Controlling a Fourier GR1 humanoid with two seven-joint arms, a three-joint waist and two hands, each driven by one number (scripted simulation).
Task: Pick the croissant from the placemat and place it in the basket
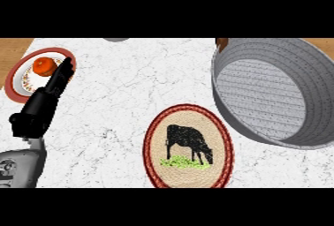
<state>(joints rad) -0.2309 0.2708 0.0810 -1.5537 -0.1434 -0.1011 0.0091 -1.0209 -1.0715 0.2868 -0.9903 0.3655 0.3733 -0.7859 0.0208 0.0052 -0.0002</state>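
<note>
Left hand (49, 95) rises from the lower left, well to the left of the placemat (187, 148), its black fingers (64, 70) held straight and together with nothing in them, their tips lying over the edge of a red-rimmed plate (20, 81). On that plate sits an orange fruit (44, 66), just beside the fingertips. The placemat, an oval woven mat with a red border and a black cow on it, lies on the white marbled counter (124, 88) with no croissant visible on it. Up and to the right of the placemat stands the grey basket (274, 88), its near wall close to the mat's edge; no croissant shows inside it either. No right hand shows in the view.
</note>
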